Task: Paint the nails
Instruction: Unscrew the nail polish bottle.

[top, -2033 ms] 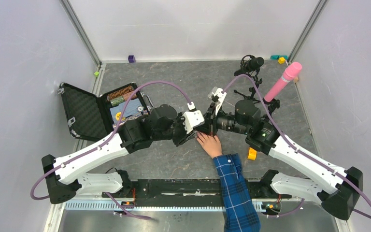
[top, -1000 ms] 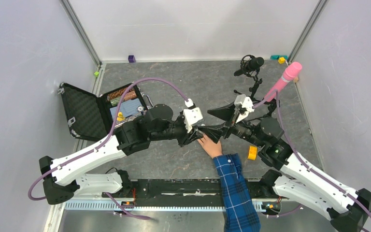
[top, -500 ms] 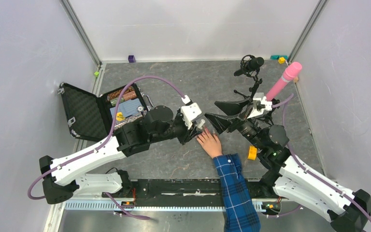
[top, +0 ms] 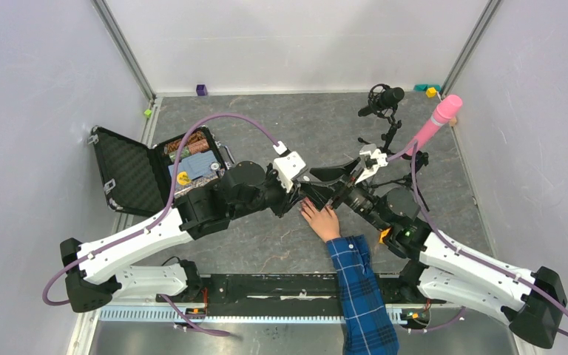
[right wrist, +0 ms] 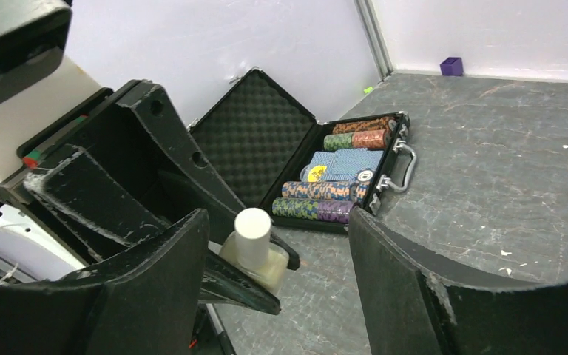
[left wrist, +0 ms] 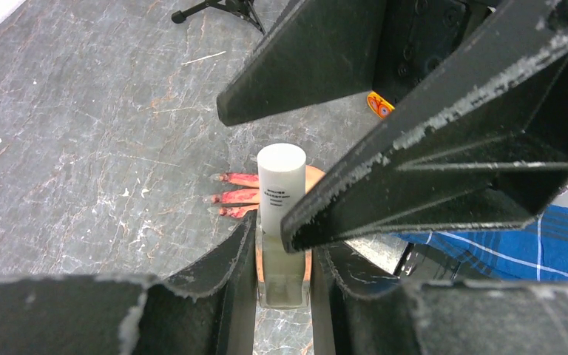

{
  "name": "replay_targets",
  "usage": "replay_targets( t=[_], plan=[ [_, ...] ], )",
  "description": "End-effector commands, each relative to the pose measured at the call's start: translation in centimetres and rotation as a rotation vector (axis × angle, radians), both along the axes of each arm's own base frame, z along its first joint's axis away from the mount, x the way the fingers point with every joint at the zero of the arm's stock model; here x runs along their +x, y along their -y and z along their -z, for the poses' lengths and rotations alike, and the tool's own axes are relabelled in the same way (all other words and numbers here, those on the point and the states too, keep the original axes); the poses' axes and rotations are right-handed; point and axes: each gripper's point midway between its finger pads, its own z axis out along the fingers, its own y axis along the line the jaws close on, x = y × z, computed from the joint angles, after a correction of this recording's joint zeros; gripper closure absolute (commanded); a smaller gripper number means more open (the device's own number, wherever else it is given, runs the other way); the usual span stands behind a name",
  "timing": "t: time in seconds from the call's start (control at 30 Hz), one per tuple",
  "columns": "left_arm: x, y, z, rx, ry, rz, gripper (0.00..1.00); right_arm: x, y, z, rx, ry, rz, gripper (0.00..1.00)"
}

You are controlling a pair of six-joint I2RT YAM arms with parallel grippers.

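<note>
Mid-frame, the right gripper had swung back, spread around the cap; left gripper clenched the bottle. Uncapping next, probably.

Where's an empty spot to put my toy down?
The far middle of the table is bare, between the purple cube and the microphone stand. The near strip left of the blue sleeve is bare too. The centre is crowded: the left gripper holding the white bottle, the open right gripper and the hand all meet there.

Scuffed matt black plastic fingers, a smooth white-capped bottle, a veined grey stone-look table, a foam-lined case and a plaid cloth sleeve.
</note>
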Motion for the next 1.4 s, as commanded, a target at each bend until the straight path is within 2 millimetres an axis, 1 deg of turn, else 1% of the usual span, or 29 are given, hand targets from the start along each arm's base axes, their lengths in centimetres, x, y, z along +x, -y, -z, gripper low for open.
replay_targets(
  t=[0.0,0.1,0.27,0.4,0.43,0.47,0.5,0.53,0.57,0.6,0.63,0.67,0.73,0.77,0.9,1.17,1.37],
  plan=[
    [0.5,0.0,-1.1,-0.047,-0.006,-0.035,0.98,-0.1,-0.1,-3.5,0.067,0.049,0.019,0.28],
    [0.5,0.0,-1.2,-0.051,-0.006,-0.034,0.98,0.0,-0.7,-3.2,0.066,0.03,0.008,0.35],
    [0.3,0.0,-1.2,-0.053,-0.006,-0.025,0.98,-0.3,-1.5,-3.2,0.075,0.026,-0.024,0.56],
    [0.4,-0.1,-1.2,-0.049,-0.004,-0.032,0.98,-0.2,-1.5,-3.2,0.07,0.029,-0.021,0.95],
    [0.5,-0.2,-1.2,-0.051,-0.003,-0.038,0.97,-0.1,-1.3,-3.1,0.067,0.024,-0.009,1.0],
    [0.5,-0.2,-1.3,-0.054,-0.003,-0.041,0.91,0.1,-1.1,-3.0,0.066,0.02,0.005,1.0],
    [0.6,-0.3,-1.4,-0.058,-0.002,-0.046,0.75,0.3,-0.9,-2.9,0.067,0.016,0.02,1.0],
    [0.6,-0.4,-1.4,-0.06,-0.001,-0.049,0.55,0.3,-0.6,-2.9,0.071,0.012,0.032,1.0],
    [0.7,-0.5,-1.4,-0.063,0.001,-0.052,0.29,0.4,-0.4,-2.9,0.078,0.011,0.042,1.0],
    [0.7,-0.5,-1.5,-0.066,0.004,-0.052,0.16,0.5,-0.2,-3.0,0.085,0.009,0.051,1.0],
    [0.7,-0.6,-1.6,-0.069,0.008,-0.052,0.11,0.5,0.0,-3.1,0.089,0.008,0.059,1.0],
    [0.7,-0.7,-1.6,-0.068,0.01,-0.052,0.09,0.5,0.2,-3.1,0.094,0.009,0.065,1.0],
    [0.8,-0.8,-1.5,-0.06,0.01,-0.055,0.07,0.5,0.4,-3.4,0.1,0.014,0.072,1.0],
    [0.9,-0.8,-1.4,-0.057,0.006,-0.059,0.08,0.5,0.4,-3.5,0.103,0.015,0.071,1.0],
    [0.9,-0.5,-1.5,-0.079,-0.02,-0.049,0.16,0.4,0.5,-3.6,0.107,0.017,0.069,1.0],
    [0.8,0.2,-1.9,-0.163,-0.094,-0.009,0.37,0.2,0.1,-3.6,0.118,0.01,0.043,1.0],
    [0.8,0.6,-1.7,-0.171,-0.118,0.008,0.41,0.1,-0.1,-3.7,0.127,0.01,0.036,1.0]
  ],
)
